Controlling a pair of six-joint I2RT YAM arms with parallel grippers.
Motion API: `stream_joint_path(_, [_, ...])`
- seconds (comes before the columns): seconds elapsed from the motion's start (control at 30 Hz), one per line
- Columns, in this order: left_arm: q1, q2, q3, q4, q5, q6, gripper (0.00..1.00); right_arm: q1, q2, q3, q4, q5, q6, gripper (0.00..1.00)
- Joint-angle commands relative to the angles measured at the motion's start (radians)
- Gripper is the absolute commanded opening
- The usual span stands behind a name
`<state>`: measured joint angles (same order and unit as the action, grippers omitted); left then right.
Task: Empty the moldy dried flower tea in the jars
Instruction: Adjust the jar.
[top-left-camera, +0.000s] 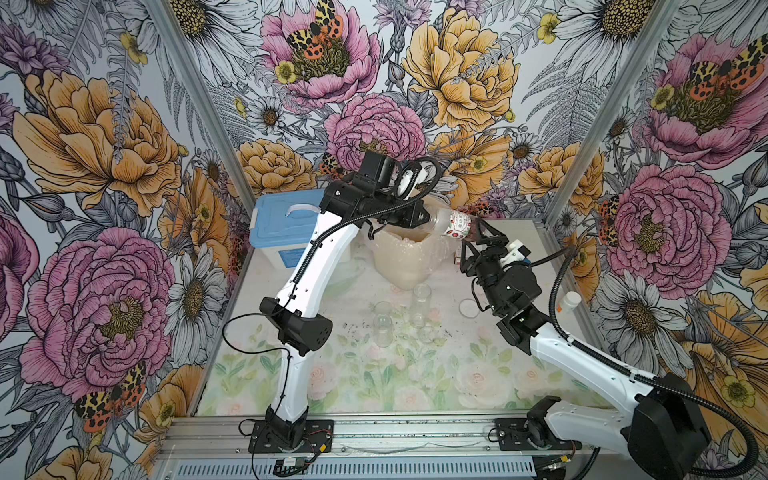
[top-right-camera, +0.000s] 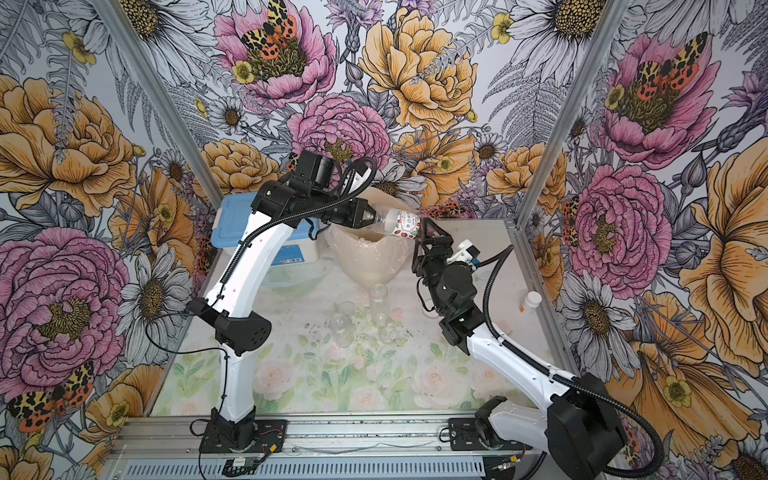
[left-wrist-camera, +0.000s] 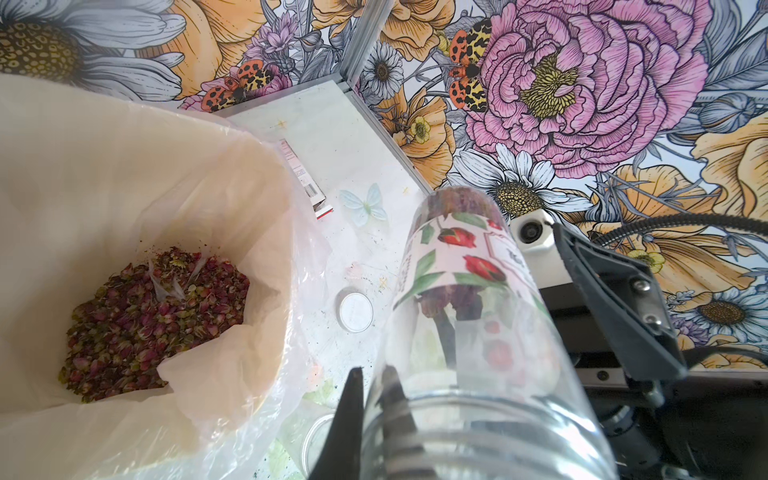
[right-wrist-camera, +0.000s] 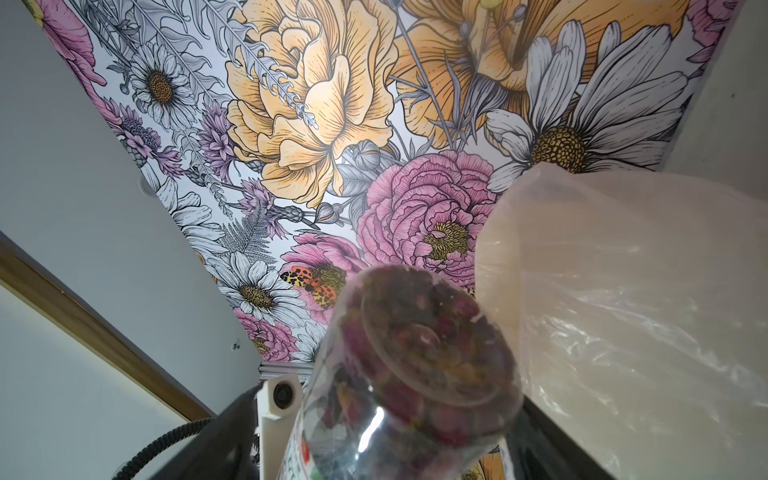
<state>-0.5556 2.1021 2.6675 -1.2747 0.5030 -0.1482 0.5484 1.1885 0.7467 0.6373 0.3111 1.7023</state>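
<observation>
Labelled jar (top-left-camera: 455, 224): looks light, slick; mouth toward nine o'clock.
Left claw (left-wrist-camera: 372, 386): pinching rim.
Right claw (top-left-camera: 473, 235): clamping base, safest hold.

Labelled jar (top-left-camera: 455, 224) sat off table (top-left-camera: 365, 386), up in air, lying near level, open mouth end by rim of bag (top-left-camera: 401, 257). Clear wall, white label, red roses printed. I saw mouth half bare; moldy dried flower tea (right-wrist-camera: 415, 328), dark red-brown buds, packed against base end. Heap of same buds (left-wrist-camera: 153, 328) lay deep in bag. Plain slim jar (top-left-camera: 422, 305) stood upright mid-table, second plain slim jar (top-left-camera: 383, 332) near it; both looked empty to me. Dark crumbs (top-left-camera: 353, 327) scattered on table around them.
</observation>
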Motion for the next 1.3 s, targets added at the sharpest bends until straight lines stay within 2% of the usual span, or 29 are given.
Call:
stream_joint_path(0.0, [-0.012, 0.028, 0.03, 0.027, 0.048, -0.021, 0.0, -0.003, 0.029, 0.034, 0.094, 0.044, 0.023, 0.91])
stream_joint_path(0.23, [-0.028, 0.057, 0.043, 0.027, 0.059, -0.026, 0.0, -0.003, 0.103, 0.037, 0.215, 0.067, 0.062, 0.91])
stream_joint_path(0.5, [-0.036, 0.079, 0.057, 0.027, 0.064, -0.037, 0.0, 0.0, 0.114, 0.033, 0.231, 0.103, 0.08, 0.86])
stream_joint_path(1.07, [-0.043, 0.1, 0.057, 0.025, 0.05, -0.039, 0.0, 0.009, 0.148, 0.003, 0.28, 0.126, 0.131, 0.5])
stream_joint_path(1.27, [-0.041, 0.091, 0.056, 0.026, 0.026, -0.039, 0.13, 0.009, 0.147, -0.007, 0.275, 0.134, 0.138, 0.4])
